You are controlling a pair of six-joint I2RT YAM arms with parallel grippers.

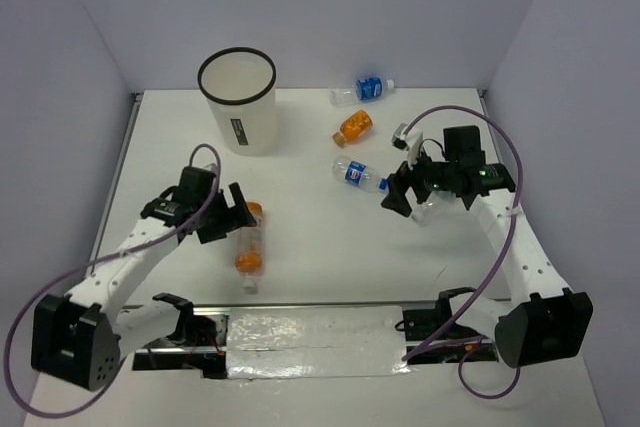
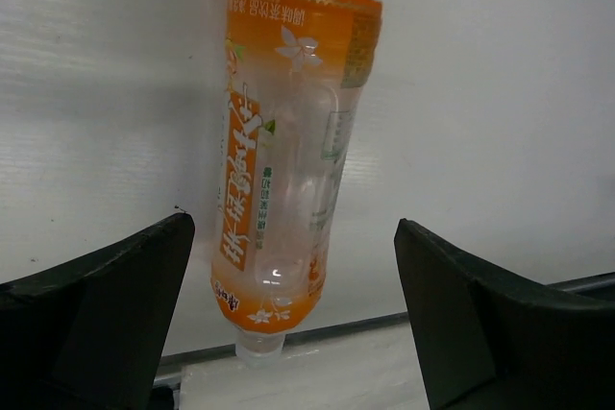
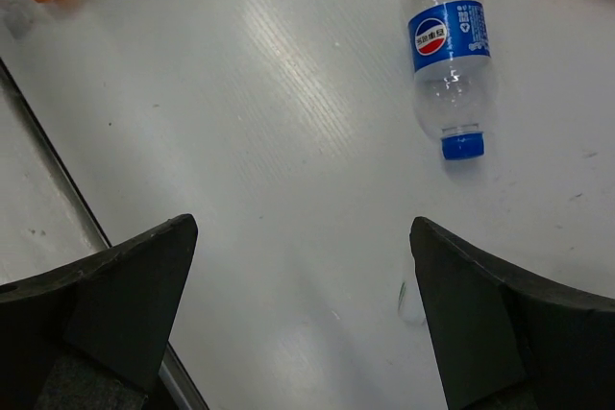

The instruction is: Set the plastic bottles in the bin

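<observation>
While its two fingers stand wide apart with nothing between them but air, the left end effector (image 2: 293, 280) hangs over an orange-labelled bottle (image 2: 288, 160) that lies on its side on the white counter (image 2: 500, 93), the fingers straddling the body from either side without touching it. That bottle looks nearly empty, so I judge it light, thin-walled and easy to dent, smooth enough to slip and round enough to roll away from a one-sided push. The labelled midsection, taken squarely across the long axis, seems the surest hold. The neck and cap are narrower and less forgiving. The right end effector (image 3: 303, 266) is likewise spread and holds nothing. A blue-labelled bottle (image 3: 447, 45) lies on the counter beyond it, cap toward the fingers and well outside their gap. Farther back, the top view shows another orange bottle (image 1: 353, 127), a second blue-labelled one (image 1: 365, 90), and the bin (image 1: 245, 122) standing upright at the far left.
</observation>
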